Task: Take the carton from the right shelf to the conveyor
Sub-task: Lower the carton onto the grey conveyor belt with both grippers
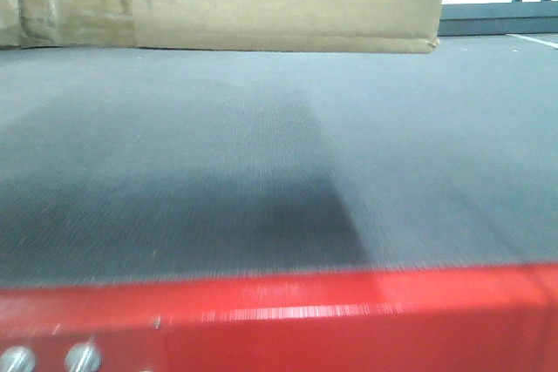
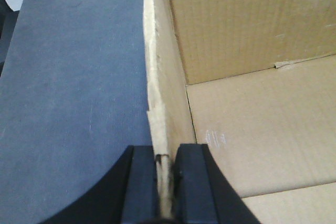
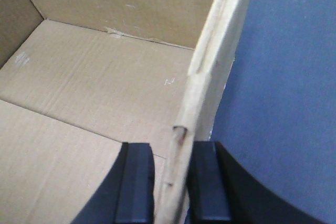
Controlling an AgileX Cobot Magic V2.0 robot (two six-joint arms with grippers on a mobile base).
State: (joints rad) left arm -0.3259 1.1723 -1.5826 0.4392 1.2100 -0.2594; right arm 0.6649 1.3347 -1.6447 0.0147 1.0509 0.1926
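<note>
Left pincer (image 2: pixel 166 153) is clenched on the left wall of the carton (image 2: pixel 252 129): one black finger sits outside the wall and the other inside, with the thin, ragged cardboard edge pinched between them. Our right pincer (image 3: pixel 172 148) grasps the right wall in the same way, one finger on either side of the rim.

In both wrist views we look down into the open carton. We see its bare brown floor with a flap seam running across it, and the far inner wall standing behind.

Outside each gripped wall lies the dark grey belt of the conveyor (image 1: pixel 261 145), to the left of the left wall and to the right of the right wall.

From the front view, the carton sits over the far part of the belt and fills the top of the picture. Its lower edge meets the belt, but we cannot tell whether it rests there fully or hangs just above.

Nearest to us runs the red front edge (image 1: pixel 349 311), with two round metal bolt heads (image 1: pixel 83 356) at its left end.
</note>
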